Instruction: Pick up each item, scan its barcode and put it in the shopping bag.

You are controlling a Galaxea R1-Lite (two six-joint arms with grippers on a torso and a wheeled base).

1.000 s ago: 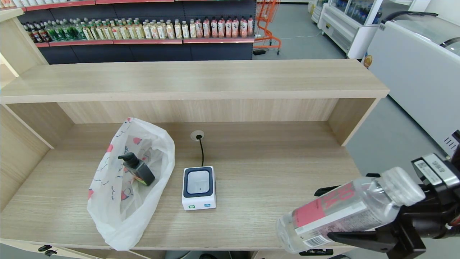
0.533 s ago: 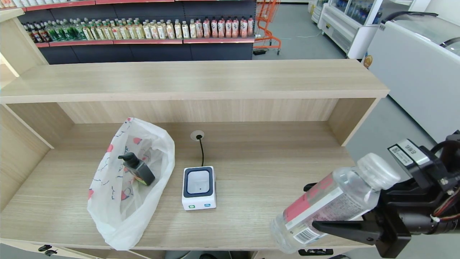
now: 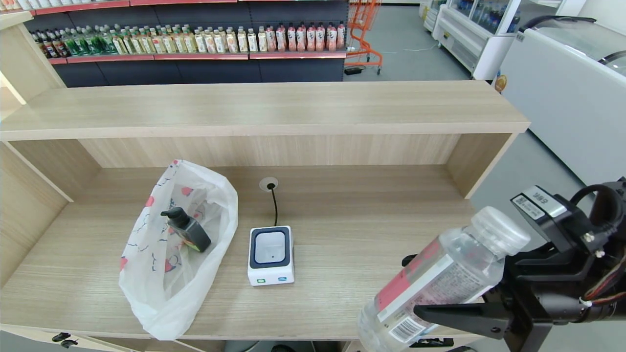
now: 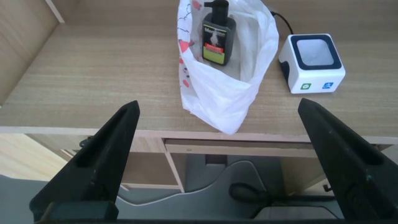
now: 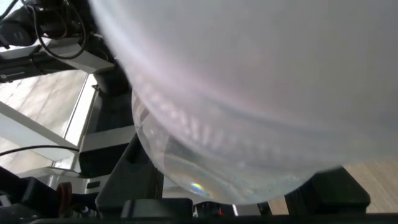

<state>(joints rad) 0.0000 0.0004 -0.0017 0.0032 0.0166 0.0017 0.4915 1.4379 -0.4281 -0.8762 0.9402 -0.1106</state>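
Head view has the right gripper (image 3: 410,284) at the near right, its fingers clenched on a clear bottle (image 3: 455,274) held tilted above the worktop's (image 3: 367,220) near edge, well apart from the scanner (image 3: 271,254). A pump bottle (image 3: 188,231) already lies in the shopping bag (image 3: 146,274) on the left. The left gripper (image 4: 217,104) hangs with fingers spread and empty. I judge scanning is the step in hand. The bottle must next travel left over the scanner window, with its barcode (image 3: 403,330) turned downward. The pink-and-white label's print is too small to make out.
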